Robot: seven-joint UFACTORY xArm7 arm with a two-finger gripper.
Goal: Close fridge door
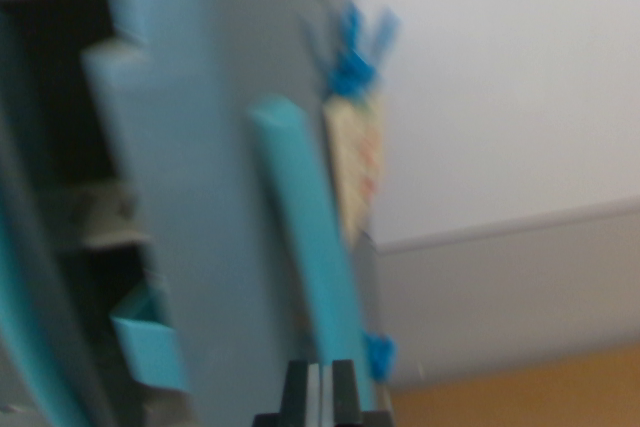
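Blurred wrist view: grey fridge door (215,247) with turquoise handle (305,237) fills the centre, dark gripper (320,397) at its lower edge, jaw state indiscernible; white wall (500,87), grey baseboard (510,297), orange floor (530,392) beyond the door.

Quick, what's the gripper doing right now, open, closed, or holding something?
Gripper: only its tips show at the bottom edge, near the fridge door; open or closed cannot be told.
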